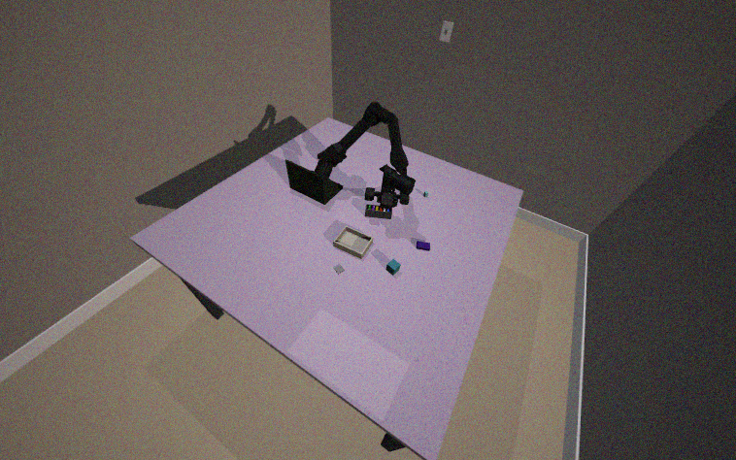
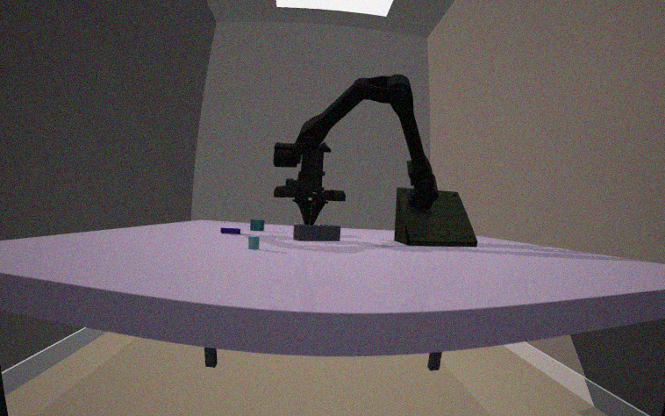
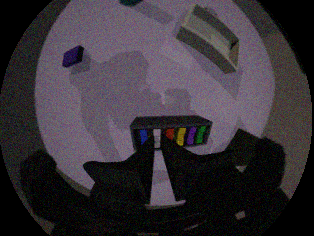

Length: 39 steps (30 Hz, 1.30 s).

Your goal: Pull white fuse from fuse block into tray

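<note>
White fuse, probably light, stiff and slick, is seated in the fuse block, inward of the bench edges; best gripped squarely by its upper sides; hand nearly together there, clamping cannot be told.

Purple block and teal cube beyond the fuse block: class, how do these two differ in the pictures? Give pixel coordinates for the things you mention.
The purple block (image 1: pixel 422 246) (image 2: pixel 230 231) (image 3: pixel 73 56) is flat and oblong; the teal cube (image 1: pixel 393 266) (image 2: pixel 257 225) (image 3: pixel 131 1) is boxier. The cube stands taller than the block. Both rest on the table (image 1: pixel 245 228) (image 2: pixel 117 274) (image 3: pixel 55 110).
</note>
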Available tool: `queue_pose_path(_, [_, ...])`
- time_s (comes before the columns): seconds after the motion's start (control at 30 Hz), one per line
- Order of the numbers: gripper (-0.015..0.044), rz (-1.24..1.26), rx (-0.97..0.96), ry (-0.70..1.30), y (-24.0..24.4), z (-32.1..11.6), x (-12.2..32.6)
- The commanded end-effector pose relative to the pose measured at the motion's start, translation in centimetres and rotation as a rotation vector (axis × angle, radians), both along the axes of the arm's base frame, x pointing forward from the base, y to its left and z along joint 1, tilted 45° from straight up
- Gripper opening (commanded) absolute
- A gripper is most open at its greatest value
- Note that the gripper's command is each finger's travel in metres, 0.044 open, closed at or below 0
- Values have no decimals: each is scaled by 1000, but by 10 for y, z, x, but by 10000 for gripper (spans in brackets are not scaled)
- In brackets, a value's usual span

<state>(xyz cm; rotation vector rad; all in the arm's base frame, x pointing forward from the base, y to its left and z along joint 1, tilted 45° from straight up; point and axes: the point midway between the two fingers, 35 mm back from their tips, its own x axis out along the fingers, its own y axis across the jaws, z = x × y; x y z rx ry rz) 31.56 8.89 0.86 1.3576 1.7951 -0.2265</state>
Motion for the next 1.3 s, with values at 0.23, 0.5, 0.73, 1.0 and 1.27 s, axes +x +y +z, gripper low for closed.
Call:
queue_pose_path(0.23, [0,0,0,-1,0,0,0])
queue_pose_path(0.5, [0,-1,0,0,-3,3,1])
queue_pose_path(0.73, [0,-1,0,0,-5,5,1])
queue_pose_path(1.0, [0,-1,0,0,-8,8,1])
queue_pose_path(1.27, [0,-2,0,1,-11,10,1])
